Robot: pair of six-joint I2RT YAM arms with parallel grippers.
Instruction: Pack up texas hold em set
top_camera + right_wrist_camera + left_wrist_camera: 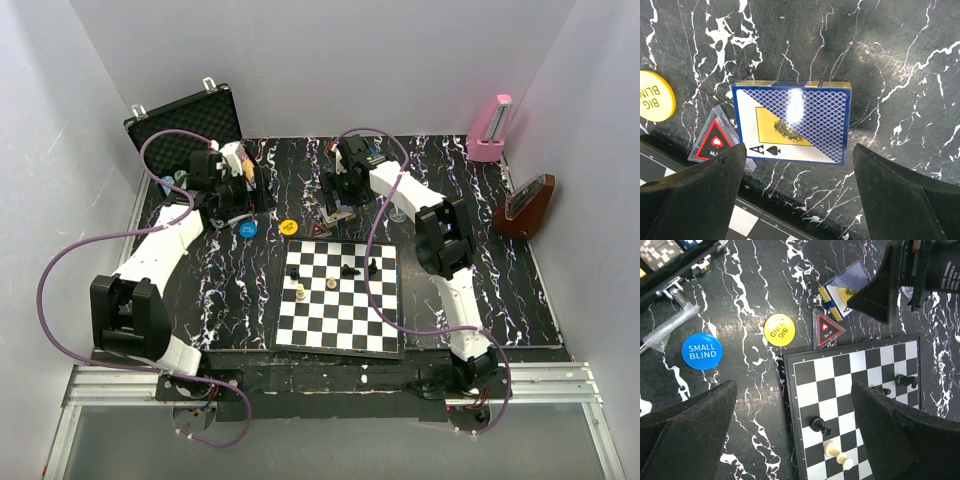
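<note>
The black case [186, 116] with silver edges stands open at the back left; its latch and rows of chips [662, 254] show in the left wrist view. A blue "small blind" disc [701, 351], a yellow "big blind" disc [779, 330] and a red-black "all in" triangle [826, 332] lie on the mat. My left gripper [795, 432] hangs open above the mat and the chessboard's edge, holding nothing. A blue-yellow card box [792, 120] lies flat, partly over the triangle [714, 138]. Just above the box my right gripper [797, 190] is open and empty.
The chessboard [340, 296] with a few pieces lies in front of the discs and the card box. At the back right stands a pink metronome [490, 130], with a brown one [526, 206] beside it. White walls close in three sides.
</note>
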